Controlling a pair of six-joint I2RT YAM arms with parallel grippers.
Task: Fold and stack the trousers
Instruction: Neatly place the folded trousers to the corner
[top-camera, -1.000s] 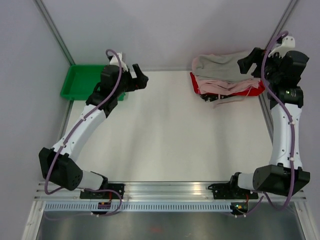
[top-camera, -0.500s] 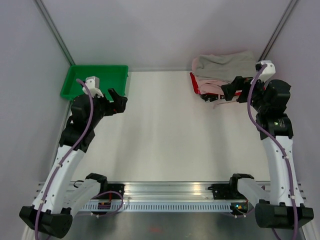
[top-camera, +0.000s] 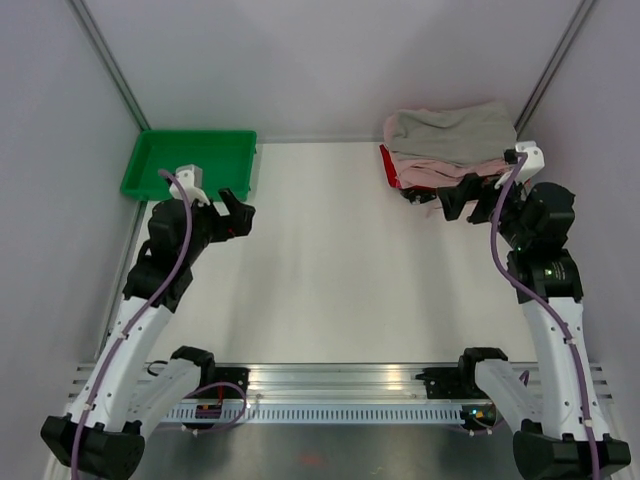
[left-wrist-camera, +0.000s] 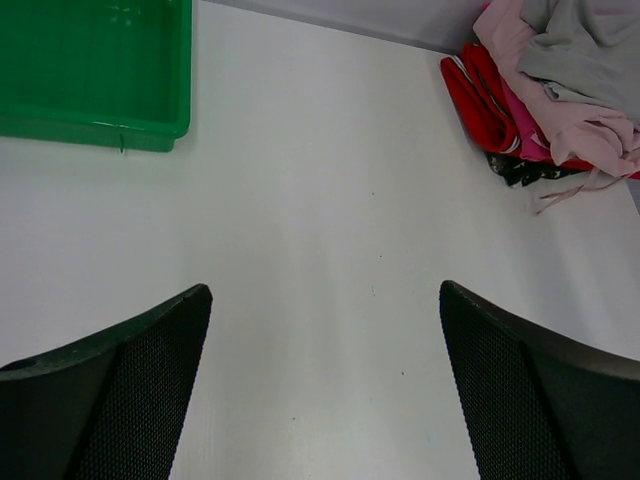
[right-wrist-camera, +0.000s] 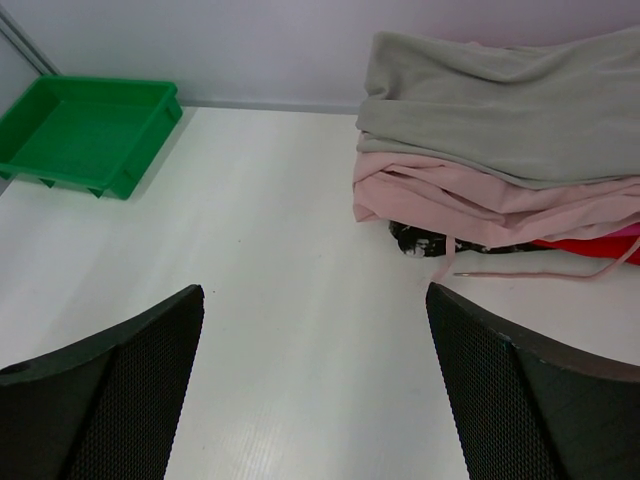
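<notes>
no readable text, no labels, no numbers — nothing legible

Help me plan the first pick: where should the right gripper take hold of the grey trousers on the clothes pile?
Take the trousers by their folded front-left edge, coming in from the bare side of the table. They lie topmost, so nothing pins them. That thick edge sits just above the pink garment, and the open right gripper faces it.
</notes>
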